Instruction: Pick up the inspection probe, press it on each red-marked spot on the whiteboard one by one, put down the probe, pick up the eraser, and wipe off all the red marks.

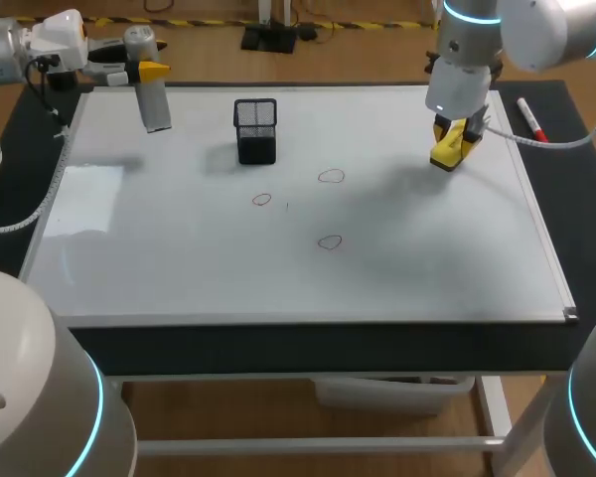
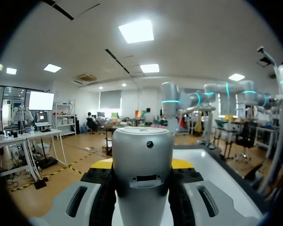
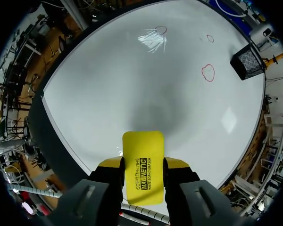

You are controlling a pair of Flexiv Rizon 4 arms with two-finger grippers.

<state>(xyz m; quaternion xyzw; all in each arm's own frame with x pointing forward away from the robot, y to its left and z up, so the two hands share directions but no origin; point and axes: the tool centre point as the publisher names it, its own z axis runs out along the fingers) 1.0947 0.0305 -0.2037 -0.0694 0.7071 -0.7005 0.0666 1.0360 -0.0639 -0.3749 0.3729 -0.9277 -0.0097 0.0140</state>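
Head view: at the far left corner of the whiteboard [image 1: 179,268], the left gripper [image 1: 147,72] is clamped on the inspection probe [image 1: 155,104], a smooth grey cylinder hanging upright over the board. The right gripper [image 1: 449,147] clasps the eraser [image 1: 445,155], a yellow block, over the board's far right part. Three red marks [image 1: 330,241], thin open loops, lie mid-board near a black mesh cup [image 1: 255,129]. A red marker [image 1: 531,117] lies just beside the board

Left wrist view: the probe's rounded grey end, with a small hole and a slot, sits between both fingers, which press its sides

Right wrist view: the eraser's flat yellow face with black print is pinched between both fingers, above bare board
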